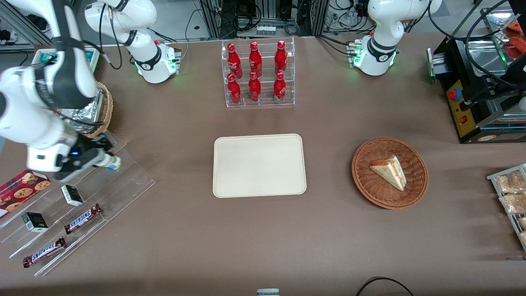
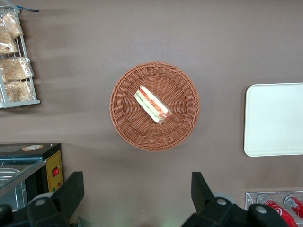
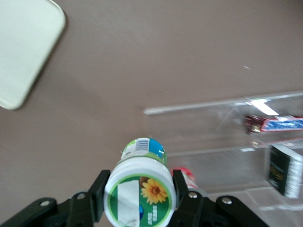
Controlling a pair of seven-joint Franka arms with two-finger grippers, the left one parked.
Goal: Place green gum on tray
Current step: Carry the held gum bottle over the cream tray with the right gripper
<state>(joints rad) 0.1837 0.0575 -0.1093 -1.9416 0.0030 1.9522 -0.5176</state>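
Note:
My right gripper is shut on the green gum, a white bottle whose white-and-green lid bears an orange flower; its fingers press the lid from both sides. In the front view the gripper holds the gum lifted above the clear acrylic shelf, at the working arm's end of the table. The cream-beige tray lies flat mid-table, apart from the gripper; its corner shows in the right wrist view. A red-lidded bottle shows just beside the gum.
The acrylic shelf holds Snickers bars, small dark boxes and a cookie box. A rack of red bottles stands farther from the front camera than the tray. A wicker basket with a sandwich lies toward the parked arm.

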